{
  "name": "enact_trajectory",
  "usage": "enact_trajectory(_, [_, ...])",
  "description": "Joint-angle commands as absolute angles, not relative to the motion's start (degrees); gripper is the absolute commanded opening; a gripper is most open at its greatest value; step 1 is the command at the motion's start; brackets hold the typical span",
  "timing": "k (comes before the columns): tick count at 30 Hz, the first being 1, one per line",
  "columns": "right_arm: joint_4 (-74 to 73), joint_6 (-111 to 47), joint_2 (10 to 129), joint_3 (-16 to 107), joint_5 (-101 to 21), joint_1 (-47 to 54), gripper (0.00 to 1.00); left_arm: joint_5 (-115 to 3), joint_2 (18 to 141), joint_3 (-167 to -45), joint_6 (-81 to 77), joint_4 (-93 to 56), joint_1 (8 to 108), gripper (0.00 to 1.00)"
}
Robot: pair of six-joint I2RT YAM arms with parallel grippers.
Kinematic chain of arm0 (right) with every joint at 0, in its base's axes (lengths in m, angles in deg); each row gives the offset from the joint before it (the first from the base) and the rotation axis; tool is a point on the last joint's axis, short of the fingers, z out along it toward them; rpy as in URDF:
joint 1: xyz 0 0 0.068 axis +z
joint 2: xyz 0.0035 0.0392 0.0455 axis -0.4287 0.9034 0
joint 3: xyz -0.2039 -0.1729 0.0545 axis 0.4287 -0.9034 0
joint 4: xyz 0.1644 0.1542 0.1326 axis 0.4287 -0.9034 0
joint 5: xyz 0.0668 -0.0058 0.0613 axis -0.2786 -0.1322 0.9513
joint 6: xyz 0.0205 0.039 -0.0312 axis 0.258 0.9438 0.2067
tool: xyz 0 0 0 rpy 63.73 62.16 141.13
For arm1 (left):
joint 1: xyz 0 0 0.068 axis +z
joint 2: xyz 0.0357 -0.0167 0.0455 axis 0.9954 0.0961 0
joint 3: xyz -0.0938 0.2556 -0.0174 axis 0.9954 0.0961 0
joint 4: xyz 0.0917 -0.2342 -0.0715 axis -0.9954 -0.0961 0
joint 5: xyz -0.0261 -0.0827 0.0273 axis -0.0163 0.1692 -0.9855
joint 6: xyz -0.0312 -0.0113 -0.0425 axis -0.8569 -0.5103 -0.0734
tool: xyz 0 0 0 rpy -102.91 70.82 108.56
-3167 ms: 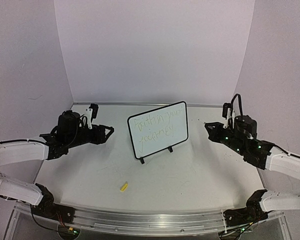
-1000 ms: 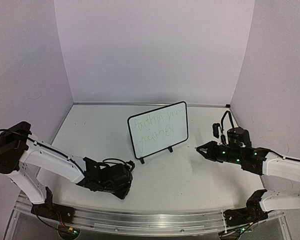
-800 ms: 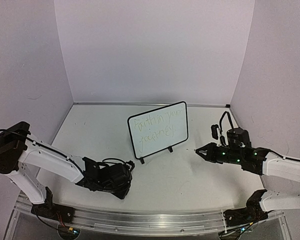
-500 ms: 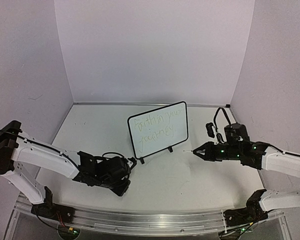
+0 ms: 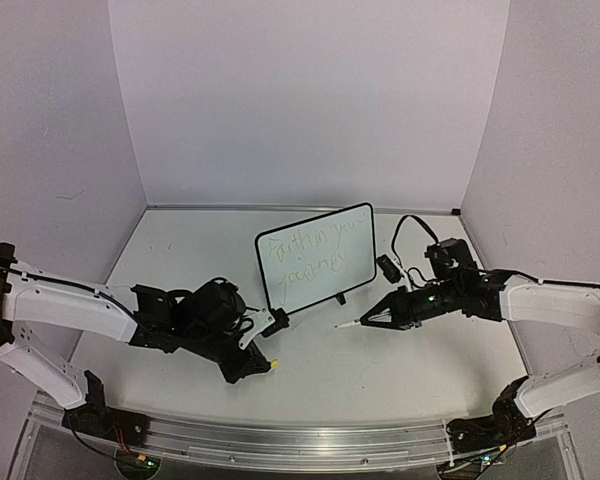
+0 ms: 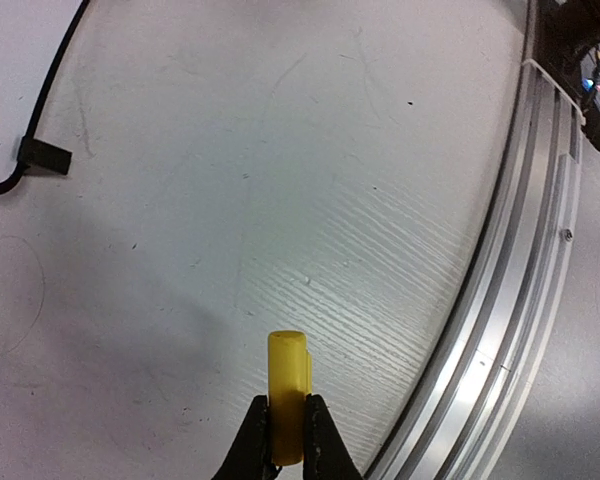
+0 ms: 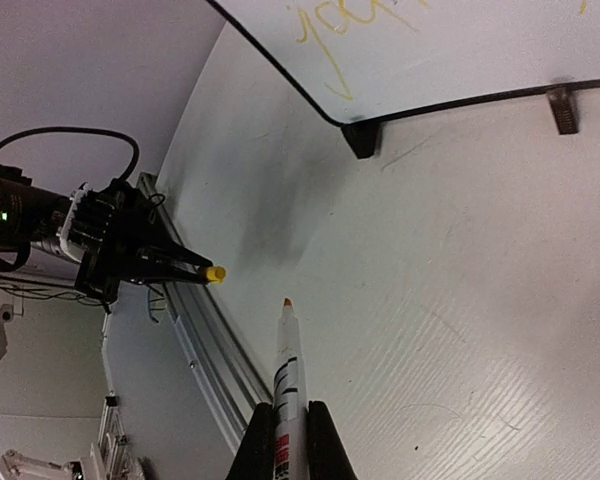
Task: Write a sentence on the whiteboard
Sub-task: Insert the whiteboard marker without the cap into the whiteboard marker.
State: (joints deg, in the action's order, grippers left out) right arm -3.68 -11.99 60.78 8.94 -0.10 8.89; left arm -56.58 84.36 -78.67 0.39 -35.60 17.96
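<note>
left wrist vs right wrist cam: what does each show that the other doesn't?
Left wrist only: the base of the right arm. Right wrist only: the uncapped marker shut in the right gripper. Both: the yellow cap pinched by the left gripper, the whiteboard bottom edge, part of the sentence, the table, its metal rail.

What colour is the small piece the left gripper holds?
Yellow; the piece shows best in the left wrist view, pinched in the left gripper.
</note>
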Motion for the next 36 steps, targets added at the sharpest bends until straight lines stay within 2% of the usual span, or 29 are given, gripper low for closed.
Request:
enact_trajectory(1, [-1.0,-13.0,65.4,13.9,13.0,9.7,0.0,-51.0,83.0,-82.5,8.0,-35.1,18.3,0.0])
enact_trajectory(18, [3.0,-10.7,73.9,19.5,20.1,15.1,0.0,-50.4,78.5,-81.2,7.4,-29.1,18.3,0.0])
enact_trajectory(36, [4.1,-10.5,76.8,21.2,20.6,16.7,0.0,-49.3,77.9,-81.8,7.7,-28.8,18.3,0.0])
